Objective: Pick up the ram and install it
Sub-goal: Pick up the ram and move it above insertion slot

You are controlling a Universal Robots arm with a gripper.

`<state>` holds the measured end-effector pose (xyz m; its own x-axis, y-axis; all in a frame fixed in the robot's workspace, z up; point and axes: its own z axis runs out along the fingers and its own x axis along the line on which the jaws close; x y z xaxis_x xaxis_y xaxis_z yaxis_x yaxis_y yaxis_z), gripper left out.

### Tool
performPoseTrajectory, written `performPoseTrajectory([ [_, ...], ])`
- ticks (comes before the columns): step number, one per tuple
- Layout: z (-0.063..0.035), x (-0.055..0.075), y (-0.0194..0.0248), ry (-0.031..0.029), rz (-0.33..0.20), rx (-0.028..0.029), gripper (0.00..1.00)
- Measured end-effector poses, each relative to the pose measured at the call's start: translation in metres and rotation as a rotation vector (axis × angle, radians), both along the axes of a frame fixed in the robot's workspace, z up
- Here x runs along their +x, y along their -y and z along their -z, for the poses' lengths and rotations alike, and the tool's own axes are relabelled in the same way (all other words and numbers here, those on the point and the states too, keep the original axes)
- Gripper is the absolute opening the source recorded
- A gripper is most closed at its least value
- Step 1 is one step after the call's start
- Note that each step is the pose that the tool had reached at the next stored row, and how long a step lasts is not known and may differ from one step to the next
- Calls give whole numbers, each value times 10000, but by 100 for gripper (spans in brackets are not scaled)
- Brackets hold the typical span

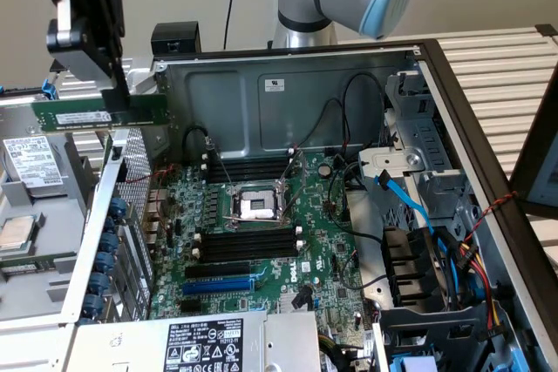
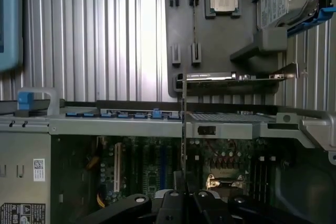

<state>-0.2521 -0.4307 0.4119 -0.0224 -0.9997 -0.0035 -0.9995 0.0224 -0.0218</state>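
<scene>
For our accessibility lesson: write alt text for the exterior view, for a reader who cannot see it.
The gripper holds the ram, a green stick, in the air above the side of the open computer case at the exterior view's left. The motherboard lies inside, its black slots empty.

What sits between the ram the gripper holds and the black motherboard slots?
In the exterior view, the case's perforated metal wall stands between the ram and the slots.
</scene>
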Motion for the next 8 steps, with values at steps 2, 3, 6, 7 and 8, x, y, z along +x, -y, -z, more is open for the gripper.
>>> performPoseTrajectory([
  [2, 0, 91, 0, -1, 2, 0, 13],
  [3, 0, 134, 0, -1, 1, 0, 13],
  [6, 0, 269, 0, -4, 2, -1, 13],
  [7, 0, 319, 0, -4, 1, -1, 13],
  [8, 0, 361, 0, -5, 1, -1, 13],
])
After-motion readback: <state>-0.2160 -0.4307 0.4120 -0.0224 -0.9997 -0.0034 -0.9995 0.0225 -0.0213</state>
